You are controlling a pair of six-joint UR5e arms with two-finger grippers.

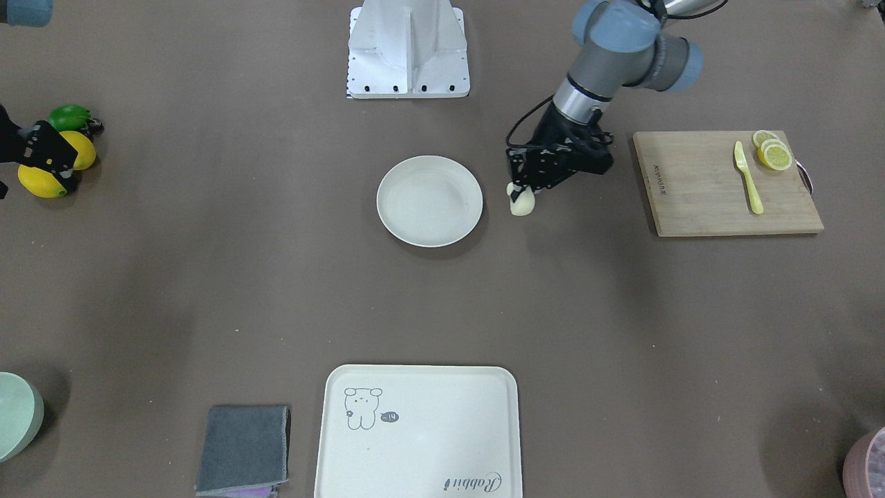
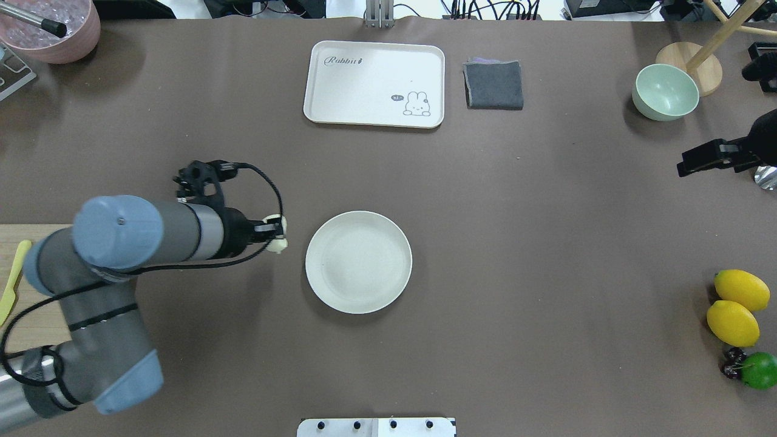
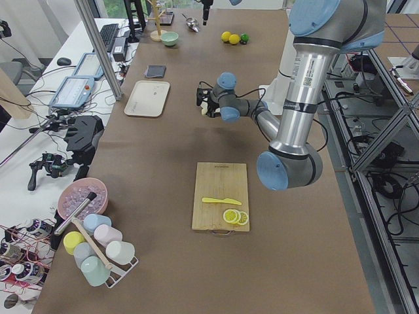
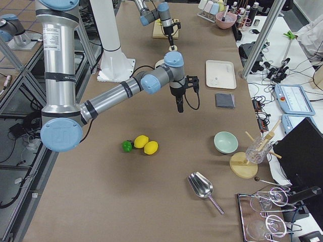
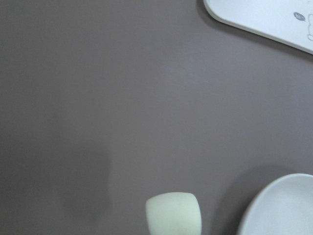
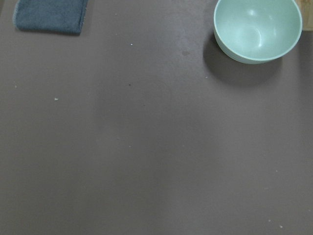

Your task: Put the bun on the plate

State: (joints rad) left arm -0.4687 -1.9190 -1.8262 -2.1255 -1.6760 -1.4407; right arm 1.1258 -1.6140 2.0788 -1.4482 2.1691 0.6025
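The bun (image 1: 523,203) is a small pale cream lump with my left gripper (image 1: 518,192) shut on it, well off the table. It hangs close beside the round off-white plate (image 1: 429,200), on the side toward the cutting board. From overhead the bun (image 2: 278,244) sits at the tip of the left gripper (image 2: 274,233), a short gap from the plate (image 2: 358,262), which has nothing on it. The left wrist view shows the bun (image 5: 173,214) at the bottom edge and the plate's rim (image 5: 281,208) to its right. My right gripper (image 2: 685,165) hovers far off near the table's edge; its jaws are unclear.
A wooden cutting board (image 1: 698,187) with a yellow knife (image 1: 748,178) and lemon slices (image 1: 773,153) lies behind the left arm. A cream tray (image 2: 373,82), grey cloth (image 2: 493,85) and green bowl (image 2: 665,91) line the far side. Two lemons (image 2: 737,303) and a lime (image 2: 759,369) sit right.
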